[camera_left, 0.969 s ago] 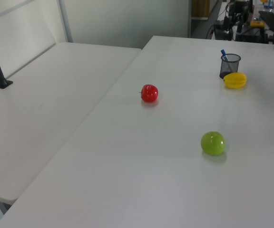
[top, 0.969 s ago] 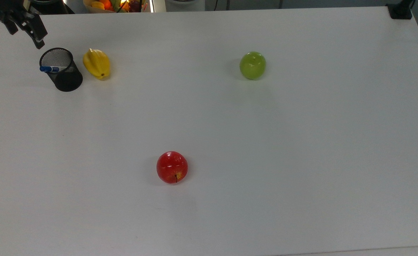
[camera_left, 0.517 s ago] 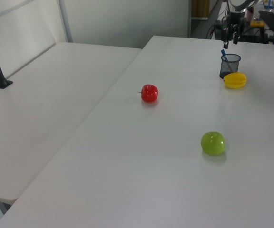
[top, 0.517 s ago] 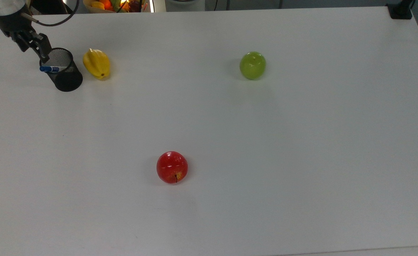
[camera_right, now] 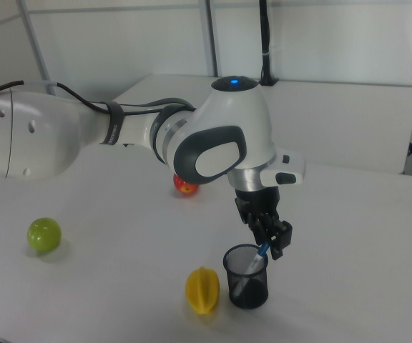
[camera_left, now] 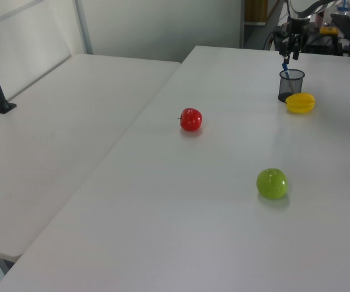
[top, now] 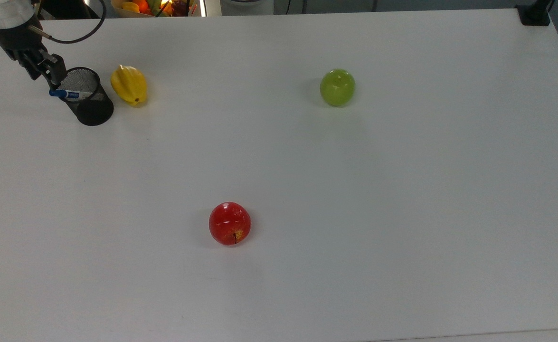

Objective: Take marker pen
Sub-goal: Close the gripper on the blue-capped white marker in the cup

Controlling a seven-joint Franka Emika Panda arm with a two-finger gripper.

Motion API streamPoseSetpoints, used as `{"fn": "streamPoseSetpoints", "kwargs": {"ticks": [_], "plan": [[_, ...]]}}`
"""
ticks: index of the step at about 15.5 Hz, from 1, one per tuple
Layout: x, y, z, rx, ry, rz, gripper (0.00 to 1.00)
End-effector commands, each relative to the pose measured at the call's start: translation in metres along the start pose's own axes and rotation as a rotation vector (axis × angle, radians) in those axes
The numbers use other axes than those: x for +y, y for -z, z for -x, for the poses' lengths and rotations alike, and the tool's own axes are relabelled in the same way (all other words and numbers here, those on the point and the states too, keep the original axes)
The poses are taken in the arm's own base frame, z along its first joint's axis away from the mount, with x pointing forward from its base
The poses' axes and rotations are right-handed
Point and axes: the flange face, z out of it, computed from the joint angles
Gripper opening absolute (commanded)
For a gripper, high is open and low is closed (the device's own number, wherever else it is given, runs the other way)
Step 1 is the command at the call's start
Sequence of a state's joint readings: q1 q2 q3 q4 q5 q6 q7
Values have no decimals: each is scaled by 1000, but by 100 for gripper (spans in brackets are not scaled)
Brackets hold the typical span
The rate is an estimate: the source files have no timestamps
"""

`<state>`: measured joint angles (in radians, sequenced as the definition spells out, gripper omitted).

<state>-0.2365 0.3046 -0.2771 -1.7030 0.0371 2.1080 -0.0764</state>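
On the white bench [top: 402, 213] stand one black mesh pen cup [top: 86, 102], one yellow starfruit [top: 128, 85], one green apple [top: 337, 87] and one red apple [top: 230, 223]. The slim white blue-capped marker pen [top: 67, 94] leans in the cup at the bench's corner; the jaws [camera_right: 270, 243] are half open at its cap.

Arm reaches in from the right view's left, wrist bent down; gripper [camera_right: 269, 243] points downward w/ fingers [camera_right: 280, 239] half open at sth thin.

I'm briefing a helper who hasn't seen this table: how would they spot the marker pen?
On the white table, find the black mesh cup beside the yellow starfruit. The marker pen leans out of it under the hand: slim, white, blue-capped, unlike the round fruit.
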Motion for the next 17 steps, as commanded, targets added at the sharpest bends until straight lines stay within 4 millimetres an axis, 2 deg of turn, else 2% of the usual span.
{"fn": "streamPoseSetpoints", "kwargs": {"ticks": [1, 12, 17], "plan": [[-3, -8, -1, 5, -5, -25, 52], [-9, -9, -2, 9, -41, -85, 52], [-15, -12, -3, 6, -33, -91, 56]]}}
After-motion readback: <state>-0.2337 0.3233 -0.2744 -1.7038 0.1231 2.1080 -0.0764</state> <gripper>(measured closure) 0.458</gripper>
